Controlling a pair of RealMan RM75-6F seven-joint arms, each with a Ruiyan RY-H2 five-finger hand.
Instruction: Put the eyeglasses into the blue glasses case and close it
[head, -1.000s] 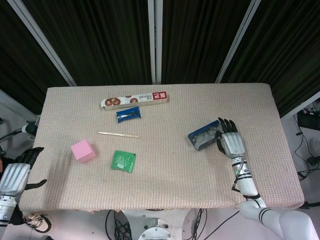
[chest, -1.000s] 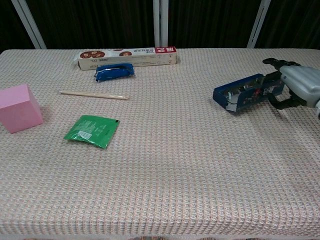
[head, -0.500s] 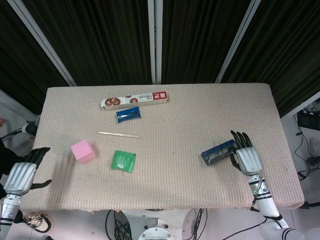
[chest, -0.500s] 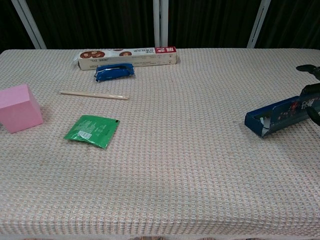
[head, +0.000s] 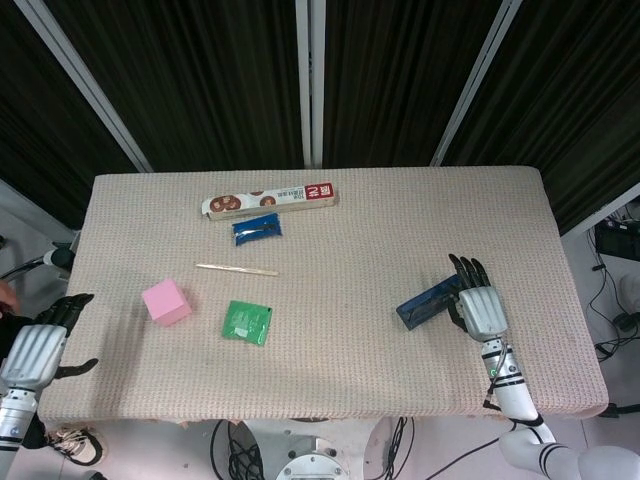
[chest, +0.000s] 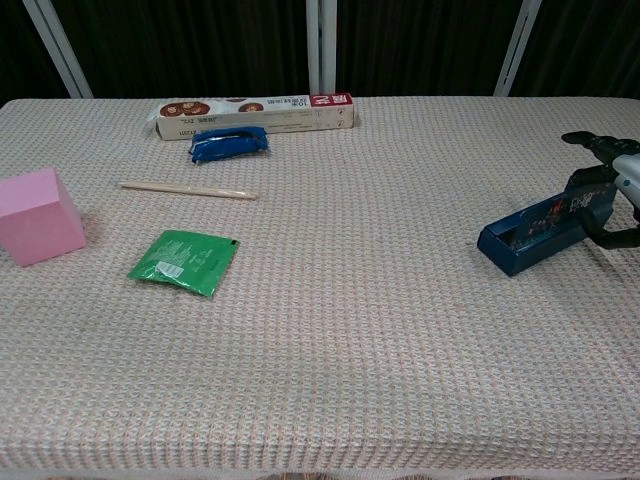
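Observation:
The blue glasses case (head: 428, 303) (chest: 535, 230) lies on the table's right side, open, its long axis slanting up to the right. My right hand (head: 478, 308) (chest: 610, 190) grips its right end, fingers over the top and thumb underneath in the chest view. The eyeglasses are not visible; the inside of the case looks dark. My left hand (head: 35, 350) hangs off the table's front left corner, fingers apart and holding nothing. It shows only in the head view.
A long snack box (head: 268, 198) (chest: 255, 113) and a blue packet (head: 257, 229) (chest: 230, 143) lie at the back. A wooden stick (head: 237, 268) (chest: 188, 190), a pink cube (head: 166, 302) (chest: 38, 215) and a green sachet (head: 247, 322) (chest: 185, 262) sit left of centre.
The right hand has drawn the case nearer the front edge and to the right. The case stood open with glasses showing inside; it is still open. The left hand barely shifted.

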